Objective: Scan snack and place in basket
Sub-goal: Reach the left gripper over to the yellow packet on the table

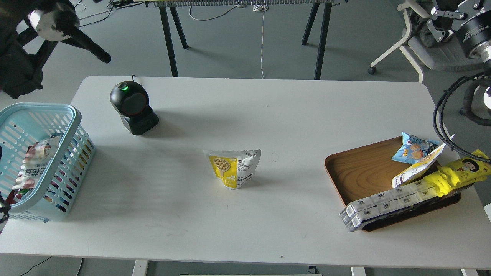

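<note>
The snack [233,168] is standing upright near the middle of the white desk [245,115], its yellow-and-white face turned toward the robot and nothing touching it. It looks light and soft, a thin film pouch that is likely to crumple, slide or tip if pushed from one side. The best hold is probably across the flat upper part just under the sealed top edge, where the film is stiffest and the contents are not bulging.

The left claw [102,57] is hanging high above the desk's far left corner, well apart from the pouch; it is showing as one dark tip, so whether it is open or closed cannot be told. Of the right arm the thick upper parts and cables are showing at the right edge, and its claw is partly appearing in the top right corner of the view.

The scanner [133,108] is sitting at far left with its green light on, and the basket [73,115] is resting at the left edge, already holding some packets. Bare desk is lying all around the pouch and between it and the scanner, giving free room for a lift and carry. The wooden tray [360,168], crowded with other packets, is jutting toward the right front edge, well away.
</note>
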### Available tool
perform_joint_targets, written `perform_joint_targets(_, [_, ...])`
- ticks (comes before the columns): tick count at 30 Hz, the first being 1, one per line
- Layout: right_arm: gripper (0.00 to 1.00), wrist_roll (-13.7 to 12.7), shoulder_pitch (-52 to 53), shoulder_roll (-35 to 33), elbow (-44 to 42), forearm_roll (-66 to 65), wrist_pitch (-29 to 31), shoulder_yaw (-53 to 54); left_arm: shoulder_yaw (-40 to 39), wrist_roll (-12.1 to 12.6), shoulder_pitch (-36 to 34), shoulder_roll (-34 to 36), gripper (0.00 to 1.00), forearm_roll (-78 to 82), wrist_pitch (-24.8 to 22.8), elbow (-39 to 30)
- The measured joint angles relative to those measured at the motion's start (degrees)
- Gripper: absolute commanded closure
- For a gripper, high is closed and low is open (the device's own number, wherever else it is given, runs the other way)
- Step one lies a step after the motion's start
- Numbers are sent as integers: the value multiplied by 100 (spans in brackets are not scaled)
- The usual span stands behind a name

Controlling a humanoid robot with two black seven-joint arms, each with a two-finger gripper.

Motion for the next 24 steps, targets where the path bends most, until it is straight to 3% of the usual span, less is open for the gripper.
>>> perform_joint_targets(12, [1,1,-179,648,-403,0,39,708,508,-219,131,198,5,4033,2,-2189])
perform_joint_targets(18, [1,1,-398,658,-399,30,40,718,1410,-655,120,183,5,6267,3,-2701])
perform_joint_targets(24, [1,1,-824,663,-400,48,40,830,2155,-1235,134,180,6,7854,3,-2765])
